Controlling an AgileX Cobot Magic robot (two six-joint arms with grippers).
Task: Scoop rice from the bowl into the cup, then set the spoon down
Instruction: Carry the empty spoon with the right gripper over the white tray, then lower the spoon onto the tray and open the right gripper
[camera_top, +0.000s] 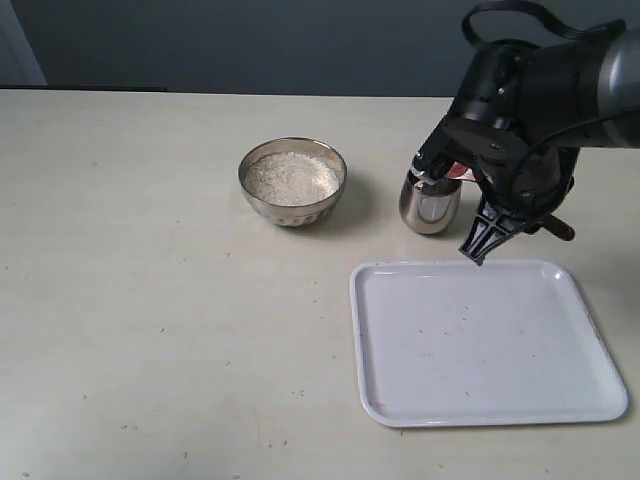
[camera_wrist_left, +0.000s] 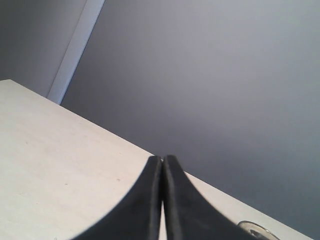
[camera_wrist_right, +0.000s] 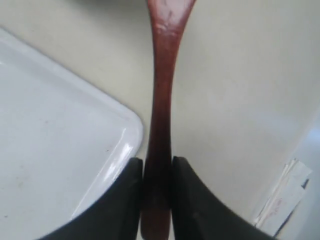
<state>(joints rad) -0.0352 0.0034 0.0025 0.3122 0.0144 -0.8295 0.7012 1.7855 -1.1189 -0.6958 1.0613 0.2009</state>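
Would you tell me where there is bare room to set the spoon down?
The white tray is bare inside, near the right gripper. The table left of the bowl and in front of it, beside the tray, is also open. It is crowded around the cup, by the held spoon.

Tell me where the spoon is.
Right side of the exterior view: the spoon is clamped in the right gripper, its head by the cup, behind the white tray.

white tray (camera_top: 480, 350): rounded corners, flat on table | table (camera_top: 130, 300): pale beige | wall (camera_top: 250, 45): dark grey
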